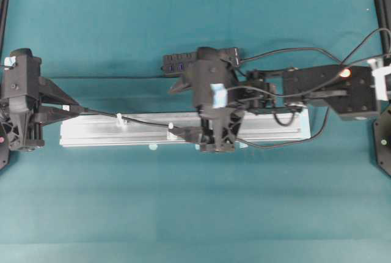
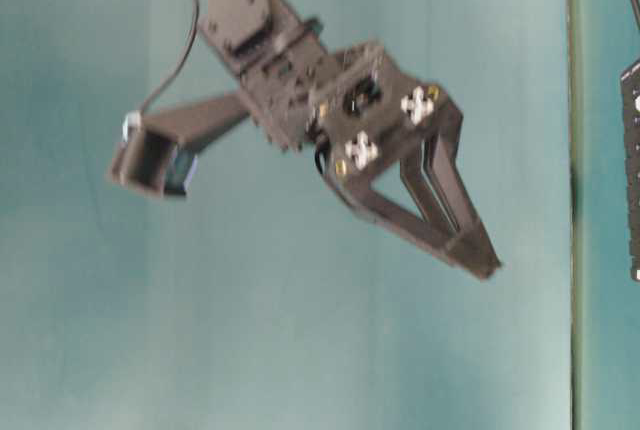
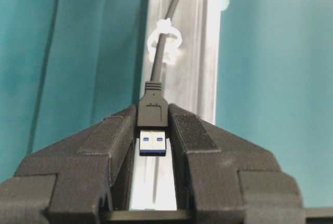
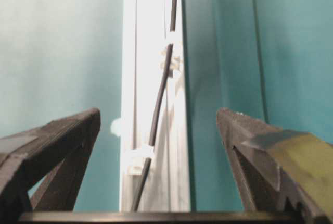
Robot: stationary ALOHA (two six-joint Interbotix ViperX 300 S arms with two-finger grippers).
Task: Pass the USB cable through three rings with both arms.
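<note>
The USB cable's black plug (image 3: 152, 113) sits clamped between my left gripper's fingertips, metal tip pointing back into the jaws. My left gripper (image 1: 78, 110) is shut on it just off the left end of the silver rail (image 1: 275, 125). From the plug the USB cable (image 1: 98, 114) runs through a white ring (image 1: 120, 118) and a second ring (image 1: 171, 127), the same cable (image 4: 161, 94) and two rings (image 4: 171, 57) (image 4: 138, 153) seen from the right wrist. My right gripper (image 1: 176, 110) hangs open over the rail, fingers (image 4: 78, 130) astride cable and near ring, touching neither. Any third ring is hidden.
A black multi-port hub (image 1: 180, 64) with blue sockets lies behind the rail, partly under the right arm. Black cords (image 1: 287, 50) loop over the right arm toward the right edge. Teal cloth (image 1: 195, 214) covers the table in front of the rail.
</note>
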